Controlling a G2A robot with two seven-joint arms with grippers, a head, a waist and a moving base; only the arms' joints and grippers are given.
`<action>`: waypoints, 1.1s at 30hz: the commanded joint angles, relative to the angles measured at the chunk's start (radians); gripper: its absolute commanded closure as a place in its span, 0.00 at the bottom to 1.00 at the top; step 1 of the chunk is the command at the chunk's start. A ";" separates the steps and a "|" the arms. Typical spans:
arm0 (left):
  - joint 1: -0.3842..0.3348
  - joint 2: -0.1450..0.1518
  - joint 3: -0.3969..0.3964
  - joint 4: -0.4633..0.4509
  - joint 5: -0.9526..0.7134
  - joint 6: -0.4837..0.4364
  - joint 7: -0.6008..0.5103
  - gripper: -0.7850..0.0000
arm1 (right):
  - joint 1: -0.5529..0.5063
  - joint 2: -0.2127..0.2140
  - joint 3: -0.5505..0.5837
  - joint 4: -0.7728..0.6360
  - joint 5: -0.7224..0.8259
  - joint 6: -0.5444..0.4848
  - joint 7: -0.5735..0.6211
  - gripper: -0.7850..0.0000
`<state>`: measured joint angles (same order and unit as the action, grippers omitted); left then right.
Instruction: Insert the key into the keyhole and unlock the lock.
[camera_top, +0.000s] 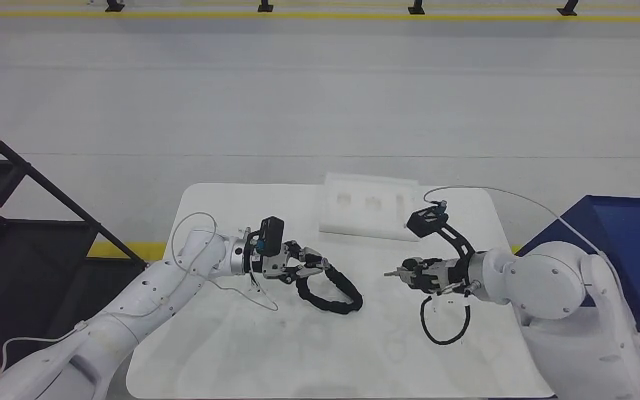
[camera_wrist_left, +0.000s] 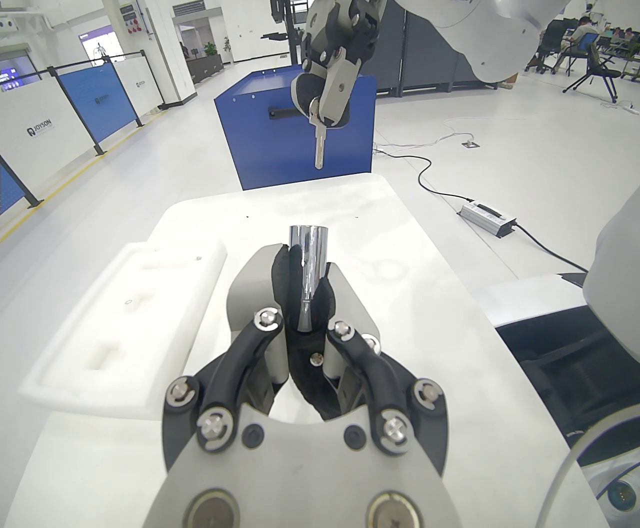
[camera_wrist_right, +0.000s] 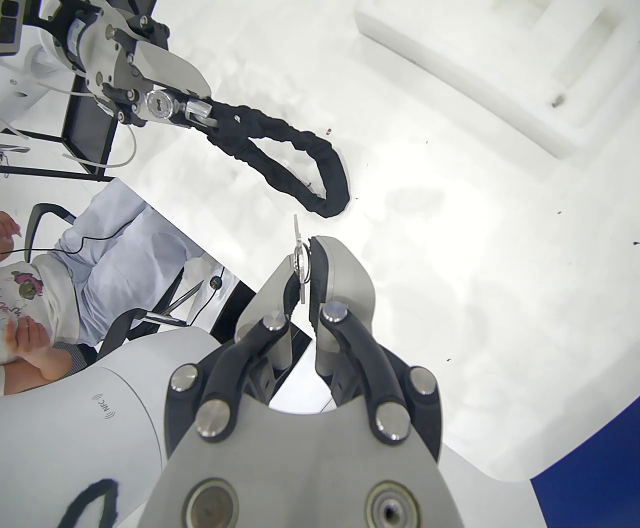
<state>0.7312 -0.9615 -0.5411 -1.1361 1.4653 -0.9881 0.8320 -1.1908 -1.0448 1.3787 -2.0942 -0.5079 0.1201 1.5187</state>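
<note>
My left gripper (camera_wrist_left: 305, 272) is shut on the lock (camera_wrist_left: 308, 265), a chrome cylinder with a black fabric-covered cable loop (camera_top: 332, 290) hanging onto the white table (camera_top: 300, 350). In the right wrist view the lock's keyhole face (camera_wrist_right: 159, 103) points toward my right gripper (camera_wrist_right: 301, 272), which is shut on the silver key (camera_wrist_right: 299, 255). From the left wrist view the key (camera_wrist_left: 318, 145) hangs blade-first from the right gripper (camera_wrist_left: 325, 112), well apart from the lock. In the top view the key (camera_top: 395, 271) and lock (camera_top: 305, 262) face each other across a gap at mid-table.
A white foam tray (camera_top: 366, 205) with recesses lies at the table's far side. A blue cabinet (camera_top: 590, 235) stands beyond the right table edge. A loose black cable loop (camera_top: 443, 325) hangs below the right arm.
</note>
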 joint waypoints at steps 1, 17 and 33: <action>0.000 0.000 0.000 0.000 0.000 0.000 0.000 1.00 | 0.001 0.000 0.000 0.000 -0.001 0.001 0.001 1.00; -0.024 -0.033 -0.001 -0.145 0.052 0.091 -0.095 1.00 | -0.068 0.014 0.053 -0.130 0.050 -0.010 -0.057 1.00; -0.091 -0.148 0.090 -0.030 0.145 0.235 -0.005 1.00 | -0.146 0.027 0.035 -0.256 -0.072 0.090 -0.152 1.00</action>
<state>0.6429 -1.1053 -0.4516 -1.1727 1.6094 -0.7548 0.8245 -1.3343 -1.0177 1.4170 -2.3459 -0.5740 0.2047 1.3706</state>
